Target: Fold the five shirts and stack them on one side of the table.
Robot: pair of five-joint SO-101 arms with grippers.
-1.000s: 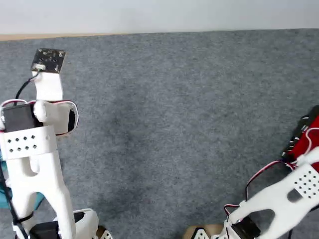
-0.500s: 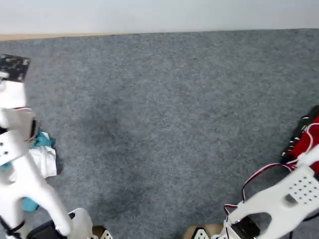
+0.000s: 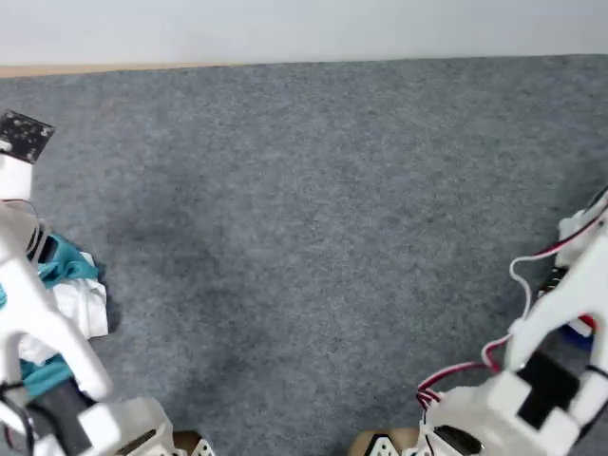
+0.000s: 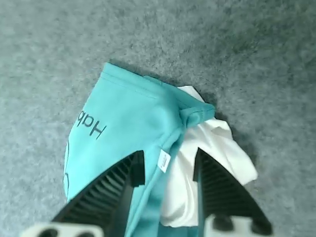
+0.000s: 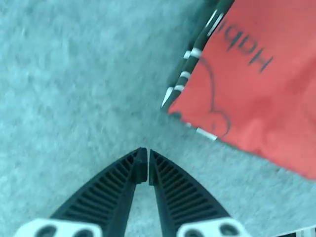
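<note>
A teal shirt (image 4: pixel 123 133) lies crumpled on a white shirt (image 4: pixel 217 153) at the table's left edge, where the high view shows the teal shirt (image 3: pixel 62 268) and white shirt (image 3: pixel 87 313) beside the left arm (image 3: pixel 38 323). My left gripper (image 4: pixel 165 165) hangs open above the teal shirt's edge, nothing between its fingers. A red shirt (image 5: pixel 256 84) lies on a black-and-white striped shirt (image 5: pixel 190 74) at the right edge. My right gripper (image 5: pixel 144 158) is shut and empty over bare mat beside them. The right arm (image 3: pixel 560 313) covers most of that pile from above.
A grey felt mat (image 3: pixel 323 218) covers the whole table. A pale wall strip (image 3: pixel 304 28) runs along the far edge. A bit of blue cloth (image 3: pixel 576 331) peeks out under the right arm.
The left arm swung out to the left edge, uncovering the teal and white shirts. The right arm swung inward and turned, now hiding most of the red shirt.
</note>
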